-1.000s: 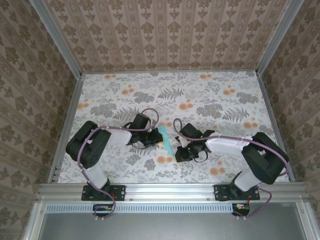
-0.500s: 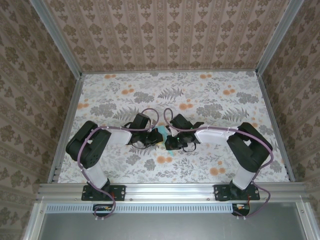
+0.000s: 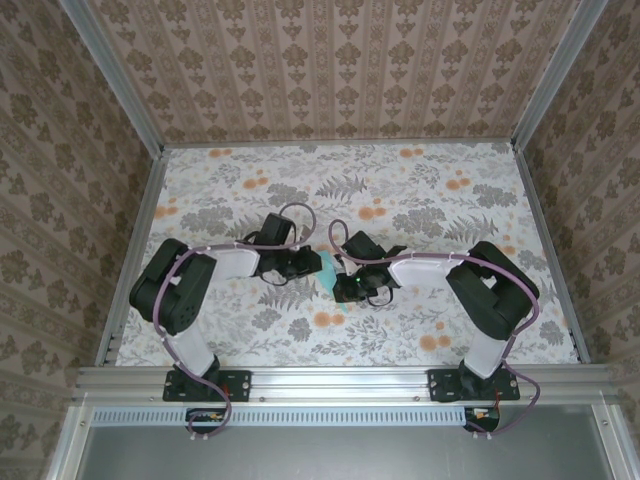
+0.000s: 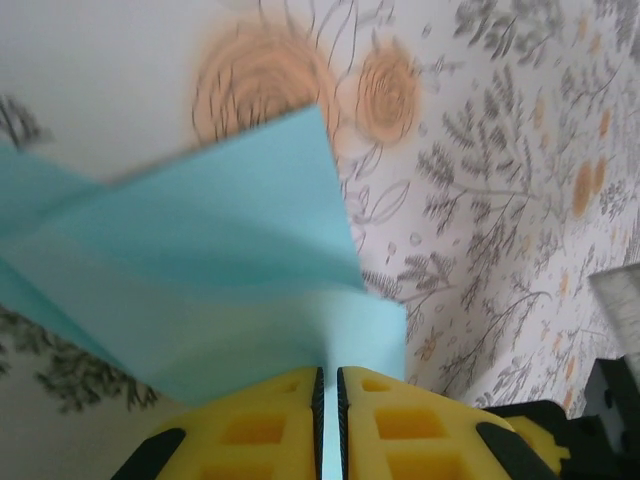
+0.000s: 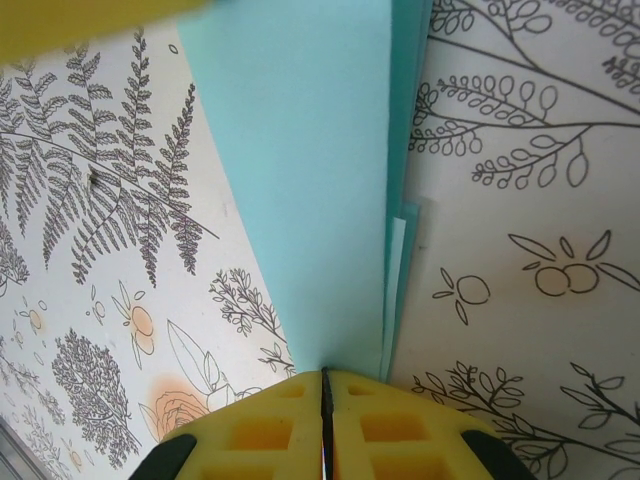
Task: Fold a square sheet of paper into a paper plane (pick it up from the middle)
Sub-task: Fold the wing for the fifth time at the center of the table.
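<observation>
Fingers on the left arm [image 4: 285, 425], yellow and blocky, stand almost together with only a sliver between them. The folded turquoise-blue sheet of paper [image 4: 220, 250] runs down into that sliver, but they are parted just above it. The right arm's yellow fingers [image 5: 365, 425] are pressed shut, and the sheet's [image 5: 300, 170] layered fold line runs straight into their seam at 6 o'clock.

From above, the sheet [image 3: 326, 274] lies between the two wrists, just toward 6 o'clock of the middle of the floral-printed counter [image 3: 420, 190]. The left arm reaches in from 9 o'clock and the right from 3 o'clock. Whether the sheet rests on the counter or hangs clear of it I cannot tell.

The sheet looks light and limp. It should crease at a touch, its stacked layers may slide over one another, and it could tear if the arms pull apart. The firmest hold is likely on the fold near the middle, where the layers stack, not on the loose flap fanning toward 10 o'clock in the left wrist view.

Each wrist stands in the other's way. Purple cables [image 3: 290, 218] loop above both, and the aluminium rails [image 3: 135, 250] lie well apart.
</observation>
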`<action>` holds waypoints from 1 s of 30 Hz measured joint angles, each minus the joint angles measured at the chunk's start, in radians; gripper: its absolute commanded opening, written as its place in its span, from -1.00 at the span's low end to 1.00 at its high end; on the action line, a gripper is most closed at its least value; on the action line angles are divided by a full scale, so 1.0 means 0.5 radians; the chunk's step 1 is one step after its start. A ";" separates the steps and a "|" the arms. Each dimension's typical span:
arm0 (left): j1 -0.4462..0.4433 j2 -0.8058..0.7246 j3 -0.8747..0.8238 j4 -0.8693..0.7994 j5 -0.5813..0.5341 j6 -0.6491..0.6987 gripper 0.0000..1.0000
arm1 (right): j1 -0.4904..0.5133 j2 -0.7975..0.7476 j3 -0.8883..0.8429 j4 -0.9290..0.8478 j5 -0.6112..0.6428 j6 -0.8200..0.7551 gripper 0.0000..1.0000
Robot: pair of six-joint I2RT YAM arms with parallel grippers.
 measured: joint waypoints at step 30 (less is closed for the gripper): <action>0.282 0.217 0.268 -0.330 0.000 0.397 -0.76 | -0.011 0.000 -0.005 -0.005 -0.014 -0.012 -0.80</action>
